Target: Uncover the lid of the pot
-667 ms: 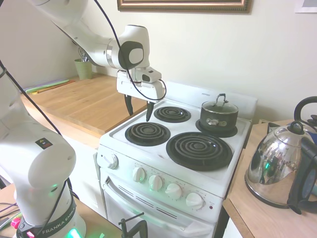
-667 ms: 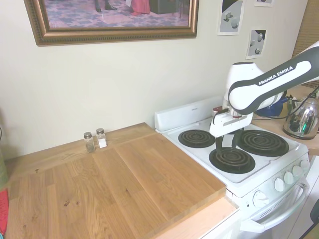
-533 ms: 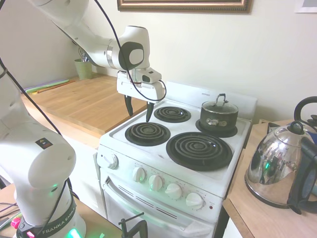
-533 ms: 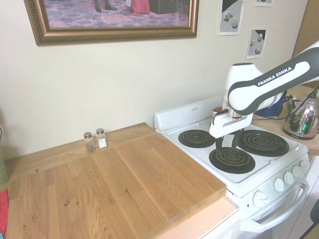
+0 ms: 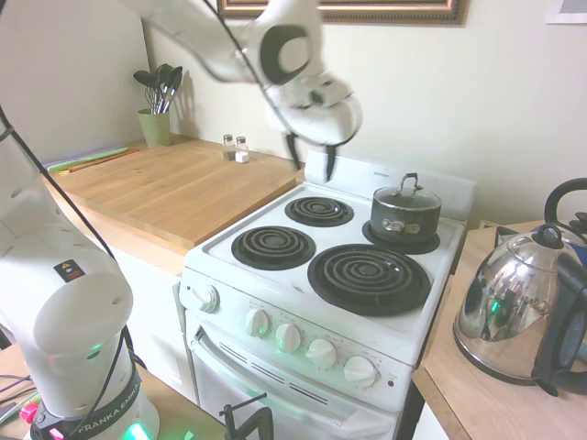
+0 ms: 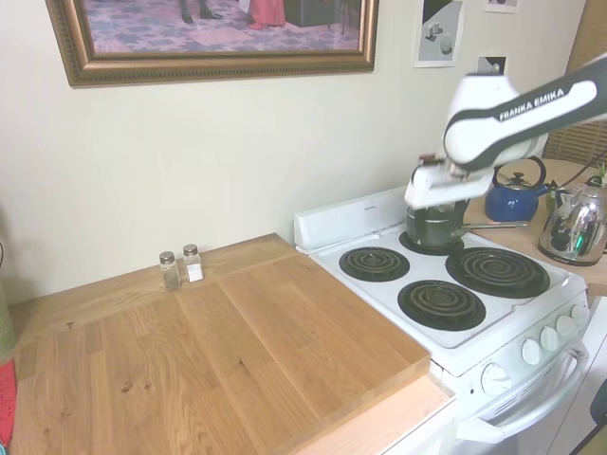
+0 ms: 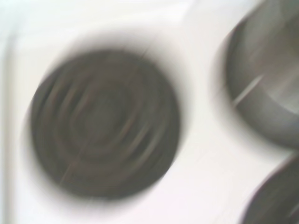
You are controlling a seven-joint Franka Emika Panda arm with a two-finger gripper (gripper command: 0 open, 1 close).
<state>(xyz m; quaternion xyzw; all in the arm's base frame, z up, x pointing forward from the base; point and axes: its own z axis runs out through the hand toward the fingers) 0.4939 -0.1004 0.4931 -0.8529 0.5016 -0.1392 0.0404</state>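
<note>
Moved since 0.7 s ago: hand (image 5: 310, 158) raised from low over the front-left coil (image 5: 272, 247) of the stove (image 5: 275, 284) and carried toward the stove's back, motion-blurred in both exterior views. Now high above the rear-left coil (image 5: 318, 210), short of the pot (image 5: 404, 220). Fingers apart, holding nothing.

Left to right, first exterior view, places given relative to the pot:
- Wooden surface (image 5: 165, 188) far left, bearing two shakers (image 5: 234, 148) near the wall.
- Front-left coil and rear-left coil, both bare, to the left.
- Large coil (image 5: 369, 278) in front, bare.
- Pot on the rear-right burner, unmoved. Lid (image 5: 405, 198) seated on its rim, loop handle upright and untouched.
- Kettle (image 5: 514, 312) to the right, on a separate surface, well apart.

Second exterior view: hand (image 6: 438, 187) overlapping the pot (image 6: 436, 227) in the picture; depth not readable there, contact not indicated.

Wrist view: heavily smeared. One coil (image 7: 105, 123) centred, pot (image 7: 264, 81) at the edge; lid detail not resolvable.

Meaning for the task: transit phase, reach not yet complete. Lid not yet grasped, pot not yet uncovered. Likely remaining: travel farther over the pot, centre on the loop handle, descend, close, lift straight up. Risk, as judged: off-centre closing could tip the lid or nudge the light pot on its burner.
</note>
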